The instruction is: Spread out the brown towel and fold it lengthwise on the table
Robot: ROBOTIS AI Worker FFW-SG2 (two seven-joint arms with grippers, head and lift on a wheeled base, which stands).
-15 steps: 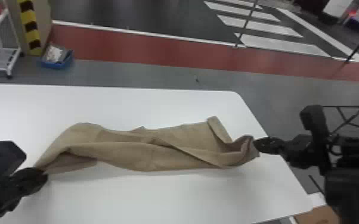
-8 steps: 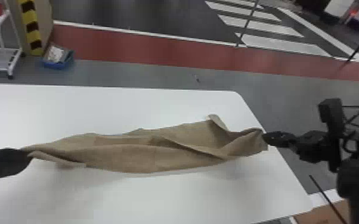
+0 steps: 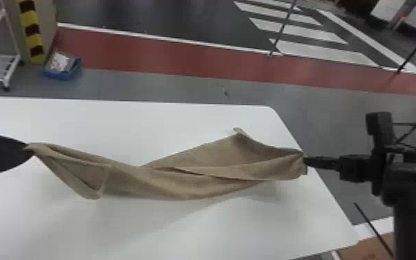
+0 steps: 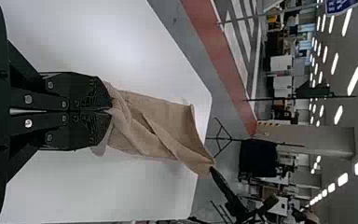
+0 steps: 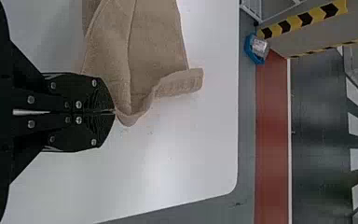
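Left claw (image 3: 27, 148) and right claw (image 3: 306, 161), both closed, pinch opposite ends of the twisted brown towel (image 3: 183, 185) over the worktop (image 3: 131, 235).

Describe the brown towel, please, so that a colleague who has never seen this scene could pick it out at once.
Find the big white table with a rounded far corner. Over it, the brown towel stretches in loose, twisted folds from the left gripper to the right gripper. It is soft, tan cloth, whereas the grippers at its ends are hard and black.
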